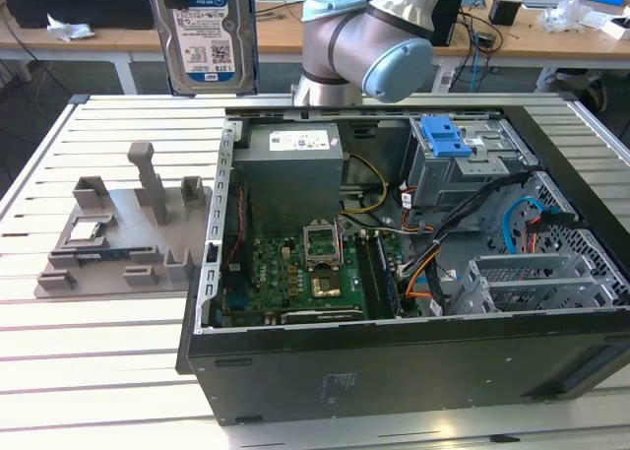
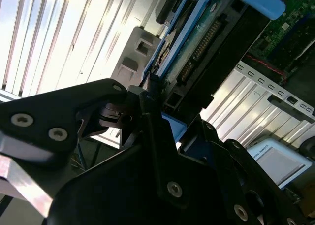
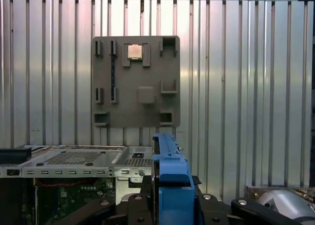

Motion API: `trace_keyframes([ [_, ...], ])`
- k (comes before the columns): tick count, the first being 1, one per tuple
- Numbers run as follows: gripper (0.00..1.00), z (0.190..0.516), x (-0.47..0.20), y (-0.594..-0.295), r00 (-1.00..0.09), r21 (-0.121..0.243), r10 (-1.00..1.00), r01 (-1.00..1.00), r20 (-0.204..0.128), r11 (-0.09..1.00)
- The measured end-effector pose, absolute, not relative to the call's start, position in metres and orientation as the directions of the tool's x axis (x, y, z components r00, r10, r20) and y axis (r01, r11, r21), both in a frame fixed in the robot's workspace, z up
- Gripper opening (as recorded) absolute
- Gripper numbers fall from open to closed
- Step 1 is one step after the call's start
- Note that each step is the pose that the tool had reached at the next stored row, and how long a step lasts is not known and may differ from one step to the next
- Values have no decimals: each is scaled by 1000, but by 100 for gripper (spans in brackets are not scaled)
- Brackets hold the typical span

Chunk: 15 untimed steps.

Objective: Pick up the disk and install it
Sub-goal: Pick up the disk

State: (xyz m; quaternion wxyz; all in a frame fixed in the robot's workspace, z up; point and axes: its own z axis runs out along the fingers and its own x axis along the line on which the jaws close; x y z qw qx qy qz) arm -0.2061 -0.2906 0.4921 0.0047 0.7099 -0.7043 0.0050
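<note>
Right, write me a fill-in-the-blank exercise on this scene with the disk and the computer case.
1. The gripper is shut on the disk, holding it ____ the slatted table.
2. The carrier frame edging the disk is ____ in colour.
3. The computer case lies on the table with its upper side ____.
4. The grey fixture sits to the exterior view's ____ of the case.

Missing words: above; blue; open; left.

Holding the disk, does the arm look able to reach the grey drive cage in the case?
Probably yes: the gripper holds the disk clear above the table, the case lies open on top, and the grey drive cage stands exposed, though cables run close beside it.
</note>
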Motion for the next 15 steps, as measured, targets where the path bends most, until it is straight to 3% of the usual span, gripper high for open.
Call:
trace_keyframes([
  [15, 36, 492, -189, -309, 8, 0, -1000, -1000, 14, -8],
])
